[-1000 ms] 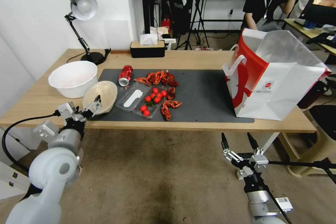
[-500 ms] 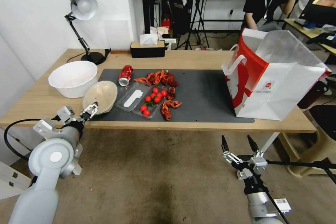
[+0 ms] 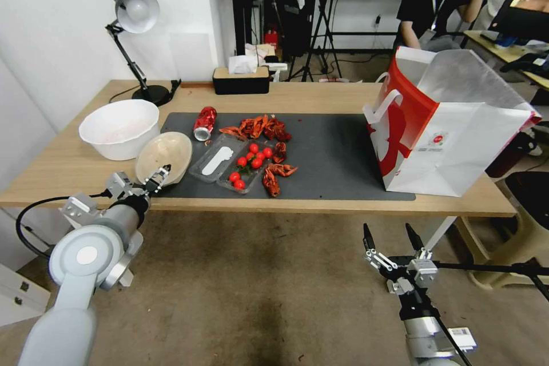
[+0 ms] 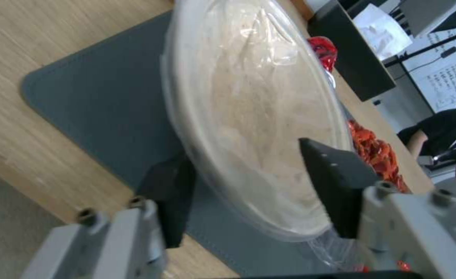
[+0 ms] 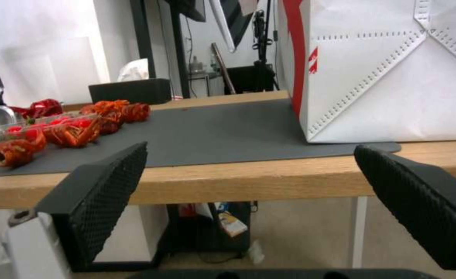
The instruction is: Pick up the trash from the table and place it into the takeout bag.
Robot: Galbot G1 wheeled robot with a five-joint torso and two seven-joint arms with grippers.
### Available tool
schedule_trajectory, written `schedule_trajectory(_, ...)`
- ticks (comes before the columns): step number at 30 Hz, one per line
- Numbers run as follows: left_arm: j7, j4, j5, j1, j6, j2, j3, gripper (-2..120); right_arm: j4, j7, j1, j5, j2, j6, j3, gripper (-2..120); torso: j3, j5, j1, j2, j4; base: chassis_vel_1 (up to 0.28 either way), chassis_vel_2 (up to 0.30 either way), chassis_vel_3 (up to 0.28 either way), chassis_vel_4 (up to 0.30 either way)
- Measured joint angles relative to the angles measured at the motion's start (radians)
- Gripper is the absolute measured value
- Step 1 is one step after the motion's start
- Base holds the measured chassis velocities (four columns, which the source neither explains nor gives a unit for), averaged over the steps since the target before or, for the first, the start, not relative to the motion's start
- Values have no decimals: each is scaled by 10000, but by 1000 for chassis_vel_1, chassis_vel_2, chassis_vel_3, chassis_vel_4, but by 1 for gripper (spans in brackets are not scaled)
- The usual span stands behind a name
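Two black fingers [image 4: 336, 193] of our left gripper [image 3: 143, 183] stand spread on either side of the near rim of the shallow beige bowl [image 3: 163, 155], one finger over its film-covered inside and one beneath it; we cannot tell whether they touch it. The bowl sits tilted at the near-left corner of the dark grey mat [image 3: 326, 154] on the light-wood table [image 3: 320, 94]. Just left of it stands a white mixing bowl [image 3: 120, 127]; to its right lie a clear plastic tray [image 3: 220, 161] with cherry tomatoes [image 3: 253, 159], crayfish shells [image 3: 263, 126], and a crushed red can [image 3: 204, 122]. The takeout bag [image 3: 452, 143] stands upright and open at the right end of the mat. Our right gripper [image 3: 393, 234] hangs below the table's near edge, fingers wide apart and empty.
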Motion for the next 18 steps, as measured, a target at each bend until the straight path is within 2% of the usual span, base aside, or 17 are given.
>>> schedule_trajectory(3, 33, -98, -79, 79, -21, 91, -4, 35, 2, 5, 0, -75, 28, 0, -45, 100, 0, 1, 0, 0, 0, 0, 0, 0, 0)
schedule_trajectory(6, 57, -136, -98, 115, -24, 114, -8, 30, 5, 5, 1, -97, 33, 0, -54, 100, 0, 0, 0, 0, 0, 0, 0, 0, 0)
schedule_trajectory(8, 617, -157, 92, 248, -181, 138, 1, 17, 6, 8, 7, -109, 40, 0, -56, 100, 0, 0, 1, 0, -1, 0, 0, 0, 0)
schedule_trajectory(9, 617, -157, 92, 248, -181, 138, 1, 17, 6, 8, 7, -109, 40, 0, -56, 100, 0, 0, 1, 0, -1, 0, 0, 0, 0)
schedule_trajectory(10, 969, -157, 288, 327, -287, 147, 22, 16, 13, 8, 7, -112, 42, 0, -55, 100, 0, 0, 0, 0, -1, 0, 0, 0, 0)
schedule_trajectory(12, 1903, -189, 793, 526, -572, 176, 104, 5, 101, 9, -1, -116, 58, 0, -56, 100, 0, -1, 0, 0, 0, 0, 0, 0, 0)
schedule_trajectory(13, 1903, -189, 793, 526, -572, 176, 104, 5, 101, 9, -1, -116, 58, 0, -56, 100, 0, -1, 0, 0, 0, 0, 0, 0, 0)
schedule_trajectory(14, 2320, -198, 1111, 591, -724, 190, 147, 1, 136, 9, -5, -116, 63, -1, -57, 100, 0, 0, 0, 0, 0, 0, 0, 0, 0)
schedule_trajectory(15, 3186, -193, 1721, 680, -1088, 232, 246, 0, 166, 9, -3, -120, 71, -2, -60, 100, 0, -1, 0, 0, 1, 0, 0, 0, 0)
schedule_trajectory(16, 3186, -193, 1721, 680, -1088, 232, 246, 0, 166, 9, -3, -120, 71, -2, -60, 100, 0, -1, 0, 0, 1, 0, 0, 0, 0)
schedule_trajectory(18, 4239, -207, 2033, 703, -1551, 326, 395, 0, 222, 8, 0, -172, 86, -2, -52, 100, 0, 2, 0, 0, 0, 0, 0, 0, 0)
